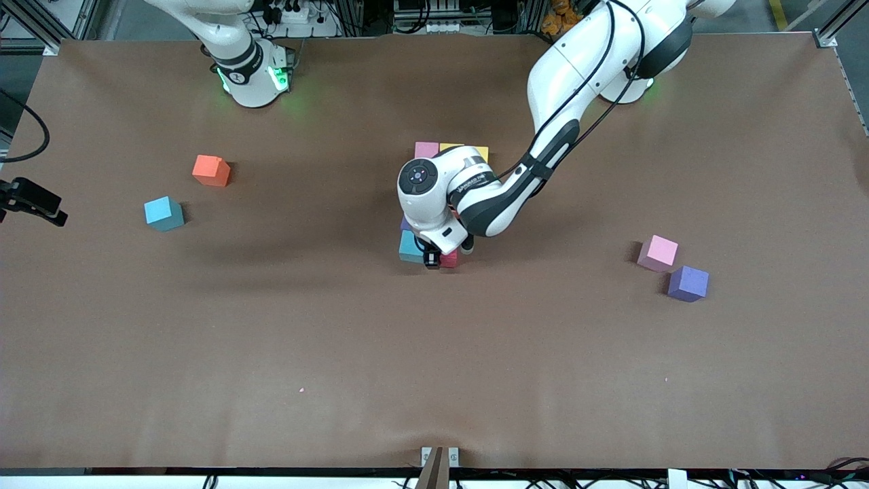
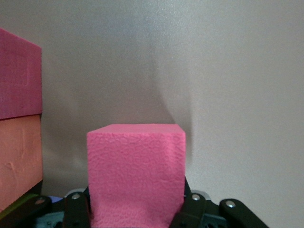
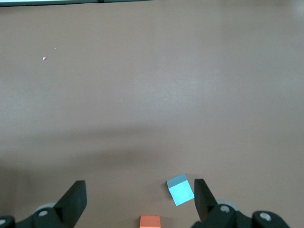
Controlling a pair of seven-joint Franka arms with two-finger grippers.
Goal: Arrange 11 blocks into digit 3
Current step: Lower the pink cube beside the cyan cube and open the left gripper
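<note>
Letting go of a pink block (image 2: 136, 173), left tool (image 2: 135, 209) opening, right tool (image 3: 137, 199) apart.

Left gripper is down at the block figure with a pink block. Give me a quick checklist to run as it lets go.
1. Grip: left gripper opening around the pink block, block square between the fingers. Ok.
2. Placement spot: the pink block is at the figure's edge nearest the front camera, beside a cyan block. Flush contact: cannot tell, the arm hides it.
3. Block seated on the table: cannot tell.
4. Figure progress: mostly hidden under the arm. Cannot tell.
5. Loose blocks left: orange, cyan, pink, purple. Not done.
6. Right gripper open, waiting above the orange and cyan loose blocks, away from the figure. Ok.
</note>
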